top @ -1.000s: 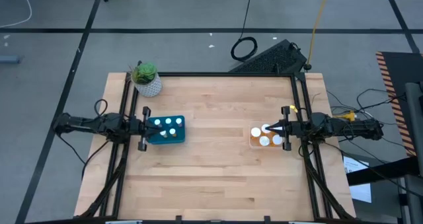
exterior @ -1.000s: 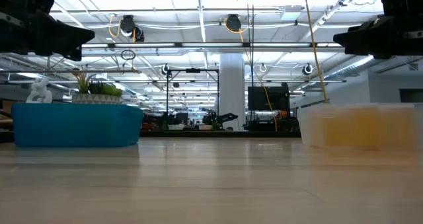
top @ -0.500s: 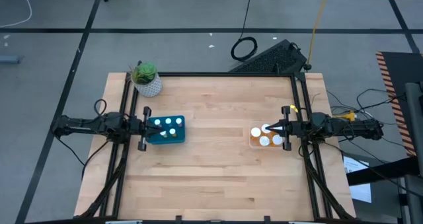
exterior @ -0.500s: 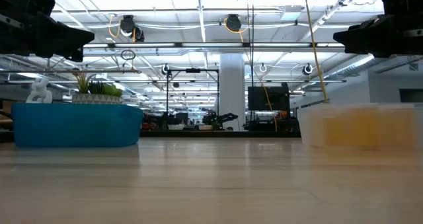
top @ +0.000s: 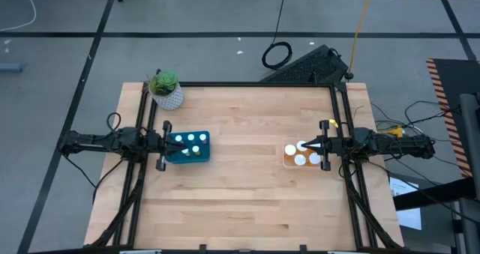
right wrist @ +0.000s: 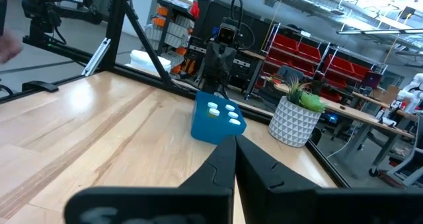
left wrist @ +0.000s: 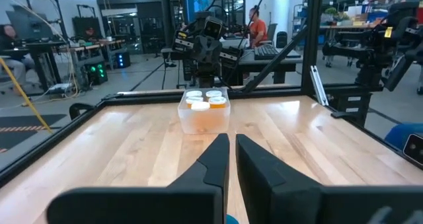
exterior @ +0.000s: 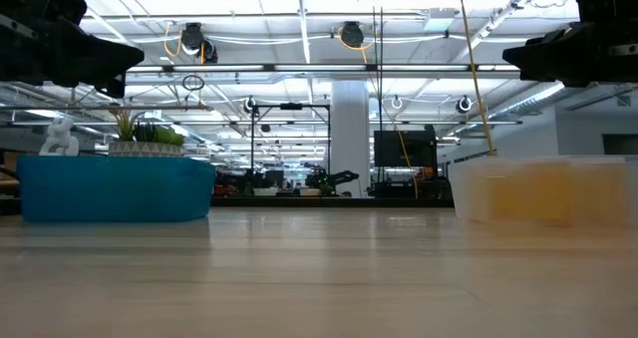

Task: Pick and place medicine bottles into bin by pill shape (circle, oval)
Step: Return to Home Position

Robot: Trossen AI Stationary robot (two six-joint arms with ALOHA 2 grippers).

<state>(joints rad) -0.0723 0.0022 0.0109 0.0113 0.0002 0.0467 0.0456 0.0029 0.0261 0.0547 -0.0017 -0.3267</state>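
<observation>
The sorting looks finished: every medicine bottle (top: 194, 139) sits in the blue bin (top: 187, 147) or clear bin (top: 298, 156), each just ahead of its gripper, the left gripper (left wrist: 229, 159) and right gripper (right wrist: 230, 159), whose empty jaws are closed together.

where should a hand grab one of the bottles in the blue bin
Grip one small amber pill bottle by its round white cap, coming straight down from above. The bottles stand upright inside the blue plastic bin, whose walls hide their sides, so only the caps are exposed. The left hand is nearest.
</observation>
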